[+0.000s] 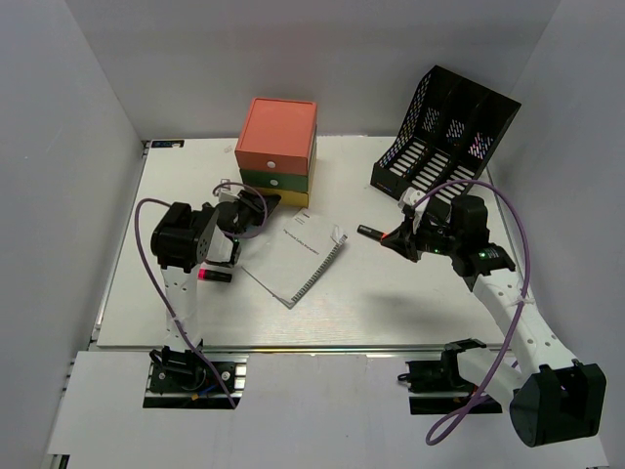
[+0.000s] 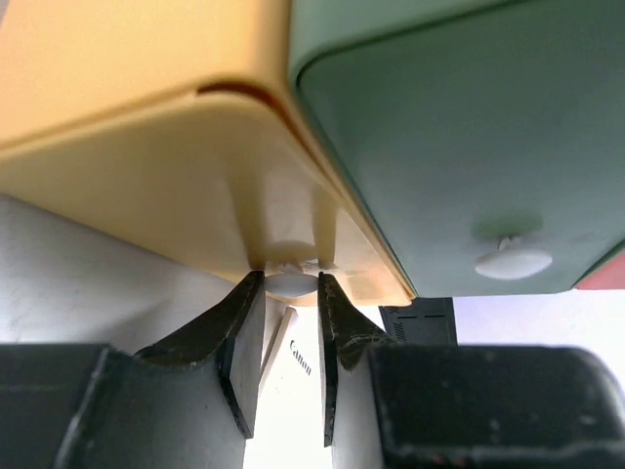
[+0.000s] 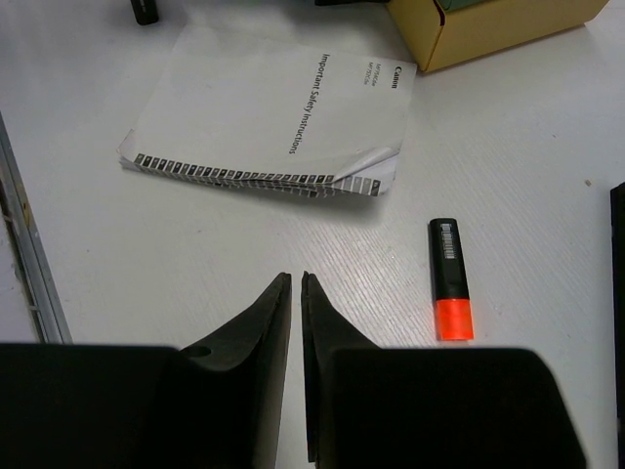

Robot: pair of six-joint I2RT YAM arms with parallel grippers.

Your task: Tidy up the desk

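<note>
Desk (image 1: 391,313): a big white tabletop filling the floor of the top view. Both arm bases sit at its near edge, and a metal rail (image 3: 24,225) runs along one side.
Drawer box (image 1: 276,151): at the far middle of the desk, with an orange top, a green drawer and a yellow drawer at the bottom.
Left gripper (image 2: 289,283): at the front of the yellow drawer (image 2: 146,166). Its jaws are narrow around the drawer's small white knob (image 2: 291,284), with one fingertip against each side.
Green drawer (image 2: 459,127): beside the yellow one in the left wrist view. Its own knob is untouched.
Right gripper (image 3: 296,278): above the right half of the desk. The jaws are all but closed, with only a thin slit between them, and they hold nothing.
Highlighter (image 3: 450,278): black body with an orange end. It lies flat on the desk just left of the right gripper, apart from it.
Booklet (image 1: 296,256): white with a row of printed black squares along one edge and one curled corner. It lies flat mid-desk, just near of the drawer box and between the two arms.
Marker (image 1: 215,277): dark with a red part, on the desk beside the left arm.
File rack (image 1: 444,132): black mesh, at the far right corner.
</note>
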